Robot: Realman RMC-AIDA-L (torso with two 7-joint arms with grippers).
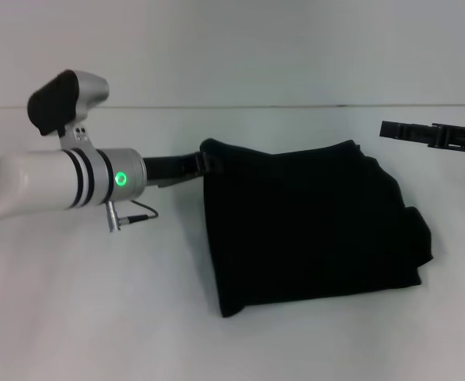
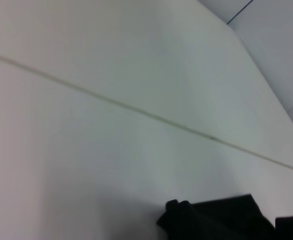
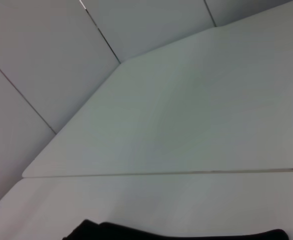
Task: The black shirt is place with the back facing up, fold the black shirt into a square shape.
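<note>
Head view: white worktop (image 1: 74, 317), matte and plain, with one thin seam line running across it towards the far edge; beyond that, more white worktop. The black shirt (image 1: 312, 226) lies folded into a rough rectangle on the worktop, a little right of centre, its near edge slanting and its right side bunched into soft lobes. The left arm reaches in from the left edge, white casing with a green light lit on its wrist collar; the left pincer (image 1: 205, 163) sits at the shirt's far-left corner, touching or overlapping the cloth, and whether it is closed on the fabric cannot be told. The right pincer (image 1: 411, 132) lies near the worktop's far right, clear of the shirt, fingers extended leftward; its gap cannot be judged. Left wrist view: white worktop (image 2: 111, 165) crossed by the seam line, a pale wall panel at one corner with a dark joint, and a dark crumpled piece of the shirt (image 2: 221, 217) at the picture's edge. Right wrist view: worktop (image 3: 186, 125) with its seam and a far corner, grey wall panels with dark joints behind, and a strip of the shirt (image 3: 136, 233) along the picture's edge.
</note>
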